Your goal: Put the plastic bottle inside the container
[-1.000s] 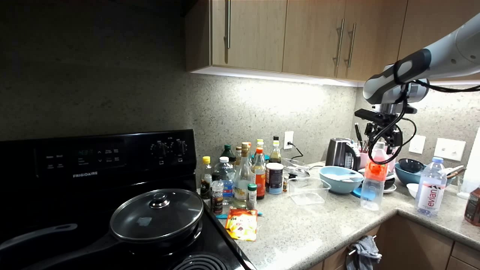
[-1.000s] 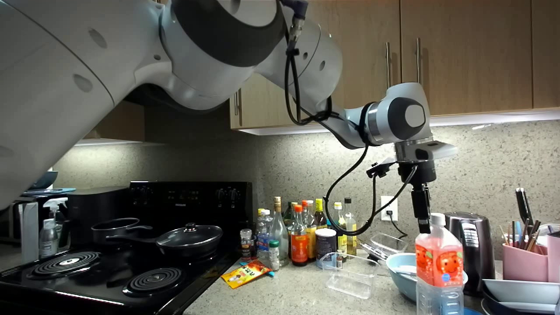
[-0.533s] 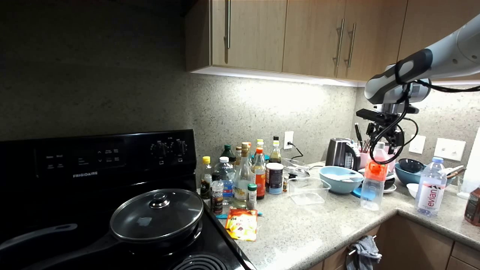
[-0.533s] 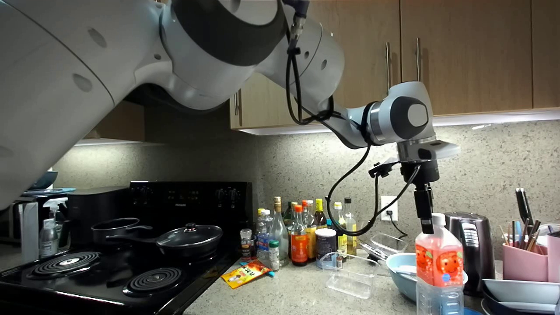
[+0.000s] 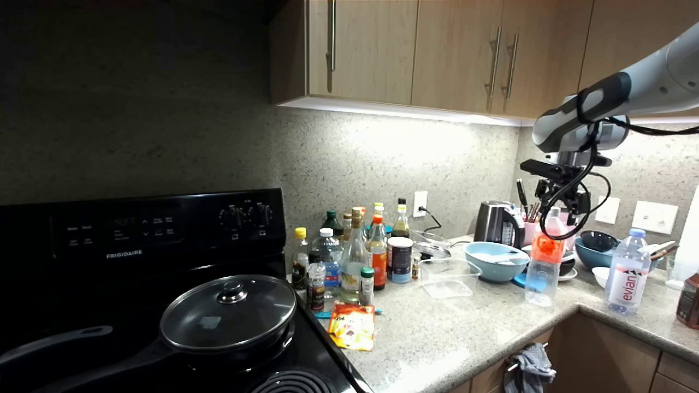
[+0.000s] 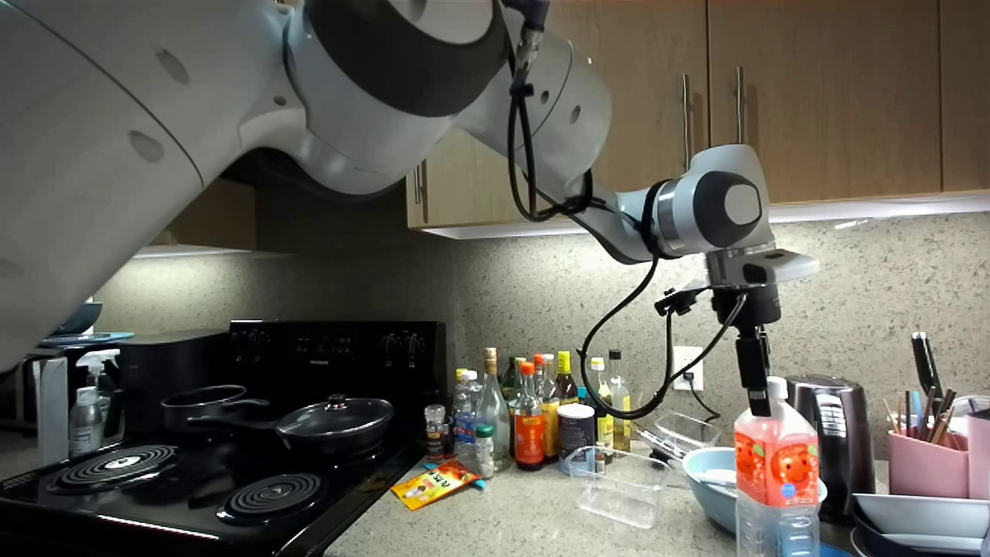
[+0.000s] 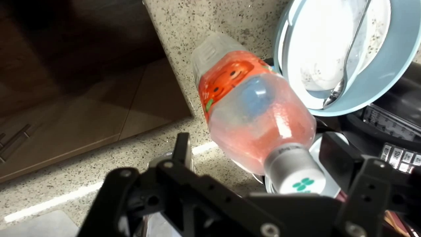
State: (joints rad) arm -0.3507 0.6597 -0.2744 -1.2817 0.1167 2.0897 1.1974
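Prob. pre-grasp: your gripper (image 7: pixel 257 141) stood wide apart, held nothing, nr top of plastic btl (image 7: pixel 255 113). Next you prob. needed centring on btl, then closing.

Pinkish-topped plastic bottle (image 5: pixel 544 261) upright on counter (image 5: pixel 426 338), capped, contents unclear; clear container (image 5: pixel 448 290) apart, open-topped.

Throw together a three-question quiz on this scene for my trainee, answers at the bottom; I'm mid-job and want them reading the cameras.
1. True or false: the gripper is open.
2. Where does the orange-labelled plastic bottle stand? A) on the stove; B) on the counter; C) in the frying pan.
3. In the wrist view, what colour is the mark on top of that bottle's cap?

Key: 1 true; 2 B; 3 green.
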